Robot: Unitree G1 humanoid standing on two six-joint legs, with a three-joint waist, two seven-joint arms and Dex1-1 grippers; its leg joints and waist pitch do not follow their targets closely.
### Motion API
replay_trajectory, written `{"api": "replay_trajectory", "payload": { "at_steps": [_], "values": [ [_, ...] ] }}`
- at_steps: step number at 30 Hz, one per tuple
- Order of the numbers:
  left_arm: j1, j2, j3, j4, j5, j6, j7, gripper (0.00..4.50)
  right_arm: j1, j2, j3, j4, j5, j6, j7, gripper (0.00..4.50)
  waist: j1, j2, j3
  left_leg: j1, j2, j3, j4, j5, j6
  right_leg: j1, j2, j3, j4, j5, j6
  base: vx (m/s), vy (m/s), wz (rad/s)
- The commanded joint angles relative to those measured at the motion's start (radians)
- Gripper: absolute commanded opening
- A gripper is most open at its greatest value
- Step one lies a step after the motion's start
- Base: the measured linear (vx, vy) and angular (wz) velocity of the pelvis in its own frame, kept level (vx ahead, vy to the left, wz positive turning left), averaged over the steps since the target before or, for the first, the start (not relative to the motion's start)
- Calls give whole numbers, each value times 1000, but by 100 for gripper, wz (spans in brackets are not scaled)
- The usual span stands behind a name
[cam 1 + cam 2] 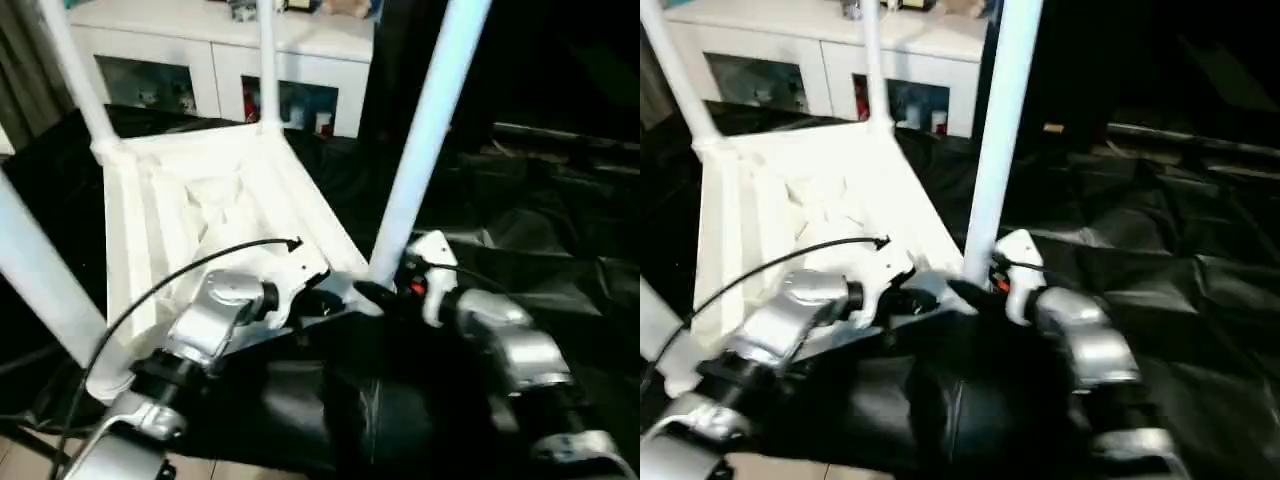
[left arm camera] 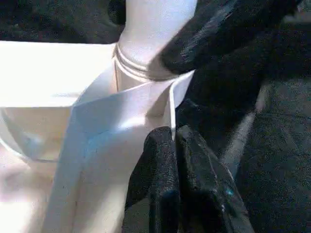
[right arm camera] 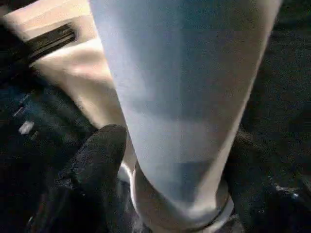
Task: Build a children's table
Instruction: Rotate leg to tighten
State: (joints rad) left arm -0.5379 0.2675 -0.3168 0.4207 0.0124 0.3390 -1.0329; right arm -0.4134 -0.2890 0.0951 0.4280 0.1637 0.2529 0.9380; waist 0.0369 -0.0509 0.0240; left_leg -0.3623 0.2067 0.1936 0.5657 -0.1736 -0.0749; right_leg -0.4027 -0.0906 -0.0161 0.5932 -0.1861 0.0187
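The children's table lies upside down on the black drape, its white top [image 1: 200,200] facing me with its ribbed underside. Several white legs stand up from its corners. The near right leg [image 1: 425,130] rises from the corner closest to my grippers. My left gripper [image 2: 174,133] is shut, pinching the thin rim of the top just beside that corner. My right gripper [image 3: 180,165] stands open around the base of the near right leg, one black finger [image 3: 99,160] close against the leg's side; the same finger [image 2: 218,39] shows in the left wrist view.
A white cabinet with glass doors [image 1: 220,50] stands behind the work table. Crumpled black drape [image 1: 540,230] covers the right side. A black cable [image 1: 180,275] loops over my left forearm. The near left leg [image 1: 40,270] slants up close to my left arm.
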Motion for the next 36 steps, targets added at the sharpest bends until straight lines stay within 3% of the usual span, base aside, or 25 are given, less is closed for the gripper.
{"api": "replay_trajectory", "payload": {
  "at_steps": [1, 4, 6, 9, 11, 17, 19, 24, 26, 28, 30, 31, 33, 36],
  "values": [
    [18, 13, -58, 5, 13, 2, -49, 0, 20, -8, 94, -22, 20, 22, 133, 314, 5, 3, -48, 3, 16, -2, -56, -215, 60, 39, -24, 17, -58, -65, -225, 57, -19, 3],
    [25, 52, -65, -9, 9, -8, -106, 0, 17, -59, 96, -36, 21, 35, 226, 314, 11, 3, -48, 4, 15, 0, -53, -165, 82, 44, -22, 14, -51, 2, -251, 0, 0, 0],
    [30, 68, -69, -17, 4, -7, -132, 0, 15, -72, 98, -36, 21, 38, 251, 314, 13, 4, -46, 5, 18, 2, -53, -172, 87, 42, -24, 14, -52, -15, -259, 0, 0, 0],
    [46, 103, -71, -53, -20, 3, -187, 0, 1, -103, 109, -25, 30, 54, 295, 289, 15, -1, -41, 8, 22, -1, -60, -227, 58, 40, -27, 13, -58, -132, -245, 0, 0, 0],
    [50, 114, -72, -64, -23, 9, -198, 0, -5, -107, 109, -20, 33, 53, 303, 283, 14, 2, -39, 10, 22, -2, -62, -255, 40, 36, -27, 15, -63, -183, -231, 0, 0, 0],
    [59, 129, -71, -79, -27, 15, -212, 0, -13, -103, 106, -20, 41, 59, 324, 234, 14, -4, -42, 9, 21, -2, -61, -241, 29, 36, -26, 17, -60, -170, -218, 0, 0, 0],
    [62, 131, -69, -83, -27, 18, -210, 0, -10, -100, 108, -25, 46, 66, 330, 221, 15, -4, -43, 9, 20, -1, -58, -213, 37, 38, -26, 17, -56, -129, -227, 0, 0, 0],
    [62, 119, -56, -81, -27, 21, -172, 0, 15, -96, 119, -47, 54, 74, 326, 214, 15, -4, -43, 9, 20, 0, -57, -207, 43, 39, -26, 16, -55, -123, -233, 0, 0, 0],
    [39, 63, -19, -38, -9, 27, -42, 0, 47, -44, 91, -55, 45, 67, 210, 213, 18, -5, -40, 10, 20, 1, -59, -217, 39, 36, -26, 17, -59, -142, -226, 0, 0, 0],
    [29, 38, -3, -20, -4, 30, 10, 0, 54, -14, 76, -46, 35, 62, 146, 212, 17, -6, -35, 10, 18, -1, -63, -267, 18, 33, -27, 17, -68, -229, -205, 0, 0, 0],
    [19, 5, 7, -6, 3, 31, 65, 0, 60, 30, 57, -23, 17, 56, 48, 211, 13, -7, -31, 11, 17, -6, -69, -333, -7, 28, -29, 15, -80, -369, -160, 0, 0, 0],
    [12, -22, 14, -2, 5, 36, 103, 0, 67, 62, 45, -15, 8, 52, -17, 209, 6, 2, -28, 14, 15, -13, -72, -396, -31, 21, -30, 14, -92, -470, -123, 0, 0, 0],
    [7, -54, 20, -5, 1, 44, 136, 0, 73, 93, 38, -9, -3, 63, -82, 206, -2, -4, -29, 13, 12, -20, -74, -427, -40, 21, -29, 10, -97, -523, -93, 0, 0, 0],
    [15, -107, 5, -30, -11, 54, 146, 0, 86, 160, 37, -14, -10, 74, -168, 205, -12, -2, -28, 12, 12, -25, -77, -454, -35, 16, -29, 8, -104, -556, -74, 0, 0, 0]
  ]
}}
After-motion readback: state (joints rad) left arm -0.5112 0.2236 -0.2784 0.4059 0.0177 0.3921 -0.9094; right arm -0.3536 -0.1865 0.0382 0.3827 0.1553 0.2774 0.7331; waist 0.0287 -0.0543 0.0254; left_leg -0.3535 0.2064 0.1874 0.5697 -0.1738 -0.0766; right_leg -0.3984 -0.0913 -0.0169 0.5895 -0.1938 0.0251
